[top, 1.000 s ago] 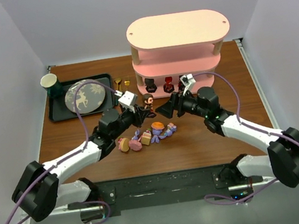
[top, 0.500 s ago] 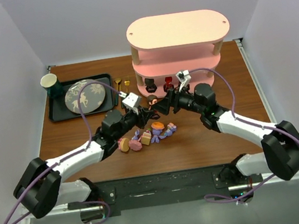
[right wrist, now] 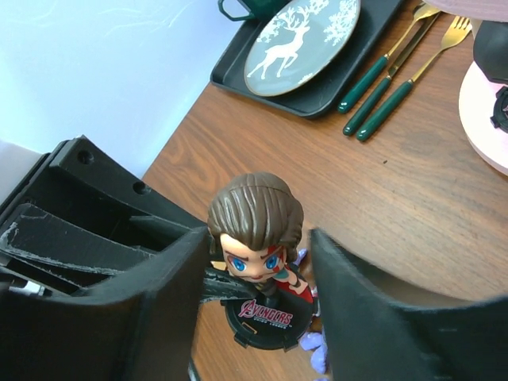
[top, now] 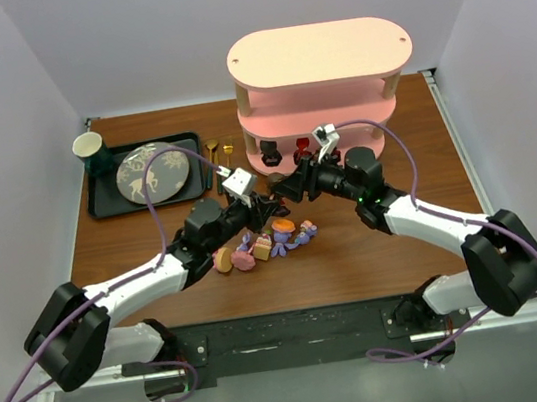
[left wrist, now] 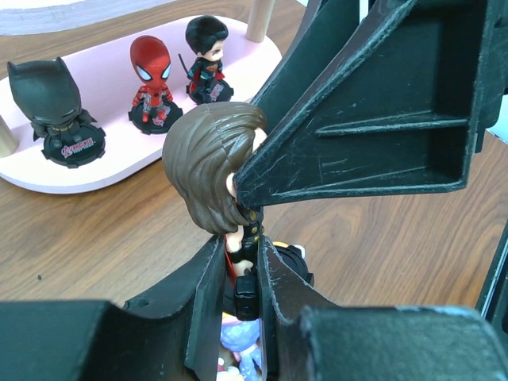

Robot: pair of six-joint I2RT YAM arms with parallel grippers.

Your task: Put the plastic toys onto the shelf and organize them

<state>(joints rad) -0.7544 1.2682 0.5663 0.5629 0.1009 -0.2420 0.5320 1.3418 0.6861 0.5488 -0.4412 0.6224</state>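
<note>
**Handover being set up in front of the shelf**

The right gripper (right wrist: 258, 238) is being held closer than a second ago. Its spread jaws are now being closed either side of the brown-haired figurine (left wrist: 210, 151), and nothing is being gripped by it yet. The figurine is being held upright just in front of the shelf (top: 319, 52), pinched at the waist by the closed left gripper (left wrist: 238, 258). A transfer between arms is judged to be under way, so that the toy can be set on the bottom tier.

- **Left wrist view:** three figurines (left wrist: 151, 79) are being shown already standing on the bottom tier, detail that is hard to make out from above.
- **Right wrist view:** the fingers are being shown close on both sides of the figurine's head, with the black tray (right wrist: 317, 95) and deer plate (right wrist: 302, 36) behind.
- **Overhead view:** the loose toys (top: 260, 248) are being shown, clustered on the table (top: 135, 251) below the grippers and not yet shelved.
</note>
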